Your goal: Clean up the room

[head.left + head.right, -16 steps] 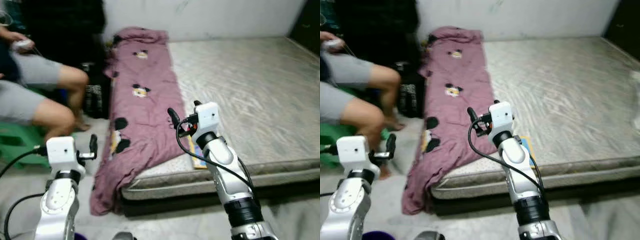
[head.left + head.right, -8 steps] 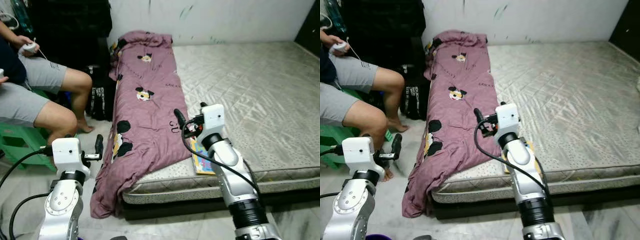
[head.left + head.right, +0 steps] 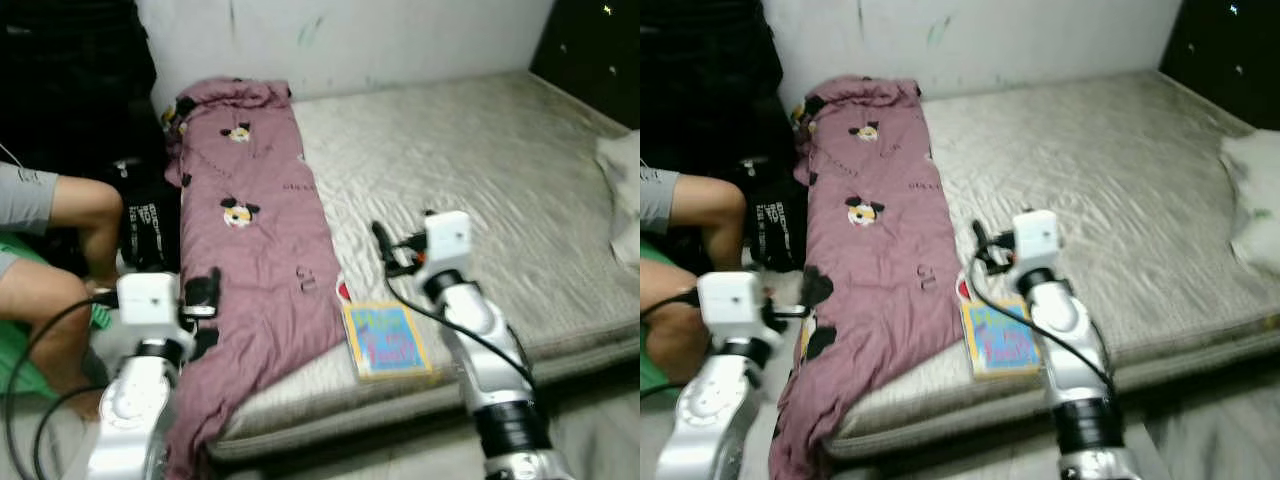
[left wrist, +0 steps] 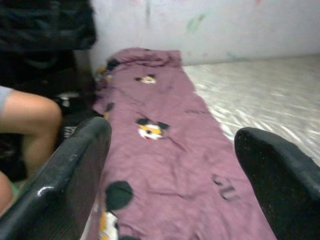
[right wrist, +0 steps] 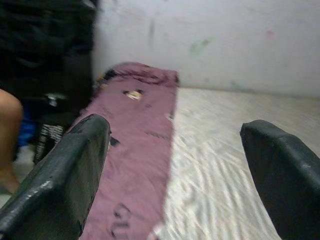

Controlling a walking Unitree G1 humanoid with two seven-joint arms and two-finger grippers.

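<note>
A long purple blanket (image 3: 250, 230) with cartoon prints lies along the left side of the bare grey mattress (image 3: 470, 160), its lower end hanging over the bed's edge. A colourful book (image 3: 385, 340) lies flat on the mattress near the front edge, just right of the blanket. My left gripper (image 3: 205, 293) is held up over the blanket's lower left part, open and holding nothing. My right gripper (image 3: 384, 243) hovers above the mattress just beyond the book, open and empty. In both wrist views the black fingers (image 4: 75, 165) (image 5: 75, 160) stand wide apart.
A seated person's bare legs (image 3: 60, 250) are at the left beside the bed, with a black bag (image 3: 145, 215) next to them. A white pillow (image 3: 625, 190) lies at the mattress's right edge. A pale wall (image 3: 340, 40) runs behind the bed.
The camera has swung to the right: the person has slid toward the left edge, the pillow has come into view and the book now shows whole. Both arms keep their raised, open pose.
</note>
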